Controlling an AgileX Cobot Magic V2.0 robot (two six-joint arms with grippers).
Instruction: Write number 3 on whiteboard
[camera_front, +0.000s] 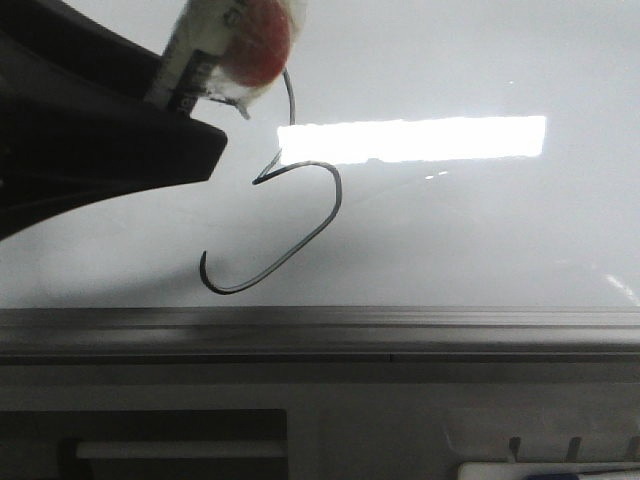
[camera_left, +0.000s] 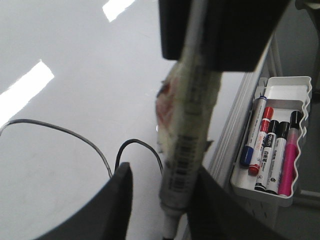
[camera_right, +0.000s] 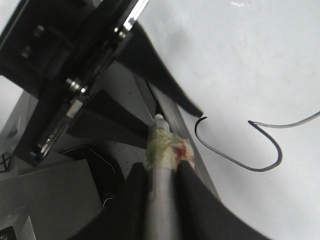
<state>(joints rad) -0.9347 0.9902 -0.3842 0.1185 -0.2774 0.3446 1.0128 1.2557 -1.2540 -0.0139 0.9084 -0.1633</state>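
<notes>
Number 3 (camera_front: 290, 205) top hidden by marker (camera_front: 225, 55) | right gripper clamps marker

Hand-drawn number 3 (camera_front: 290, 190) on whiteboard (camera_front: 480, 240).

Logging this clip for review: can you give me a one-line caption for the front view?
A black hand-drawn number 3 stands on the glossy whiteboard, with a taped marker at its top.

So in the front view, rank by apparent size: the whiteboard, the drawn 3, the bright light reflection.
1. The whiteboard, filling most of the frame.
2 and 3. The number 3 and the light reflection look about alike overall: the 3 is taller, the reflection wider, so I won't rank them.
</notes>
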